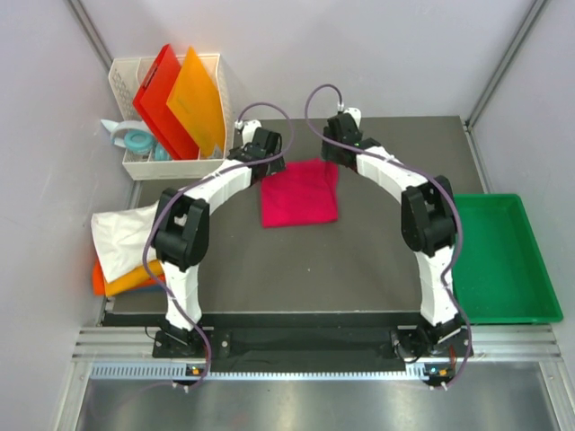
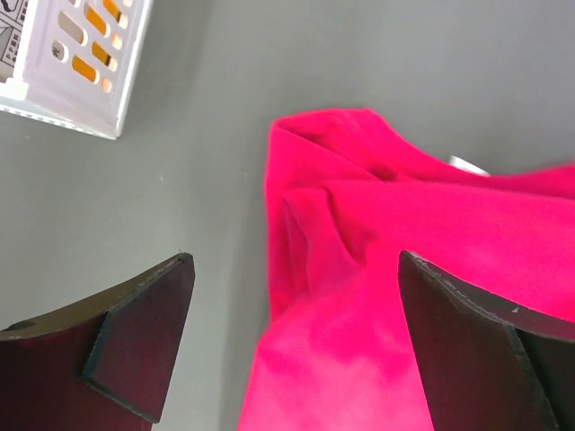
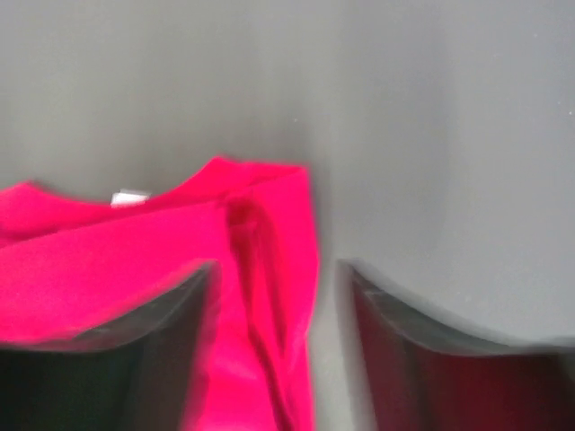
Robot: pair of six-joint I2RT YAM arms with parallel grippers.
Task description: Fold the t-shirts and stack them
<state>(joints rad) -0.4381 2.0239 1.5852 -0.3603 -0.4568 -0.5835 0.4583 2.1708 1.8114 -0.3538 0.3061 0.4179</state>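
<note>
- Crimson-pink t-shirt (image 1: 299,193): folded, flat on the bench (image 1: 359,269), toward its far side.
- Left jaws: apart, astride the shirt's far left corner.
- Right jaws: apart, astride its far right corner.

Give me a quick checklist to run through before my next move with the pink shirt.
1. Left gripper open: ok.
2. Right gripper open: ok, the fingers are apart, though the view is blurred.
3. Pink shirt folded into a compact rectangle in the middle of the table: ok.
4. Its far corners neat: not ok, both show creased ridges.
5. Cloth free of both grippers' fingers: cannot tell; each gripper hangs right over a far corner.
6. White shirt folded: ok, it lies over the orange shirt at the left edge.
</note>
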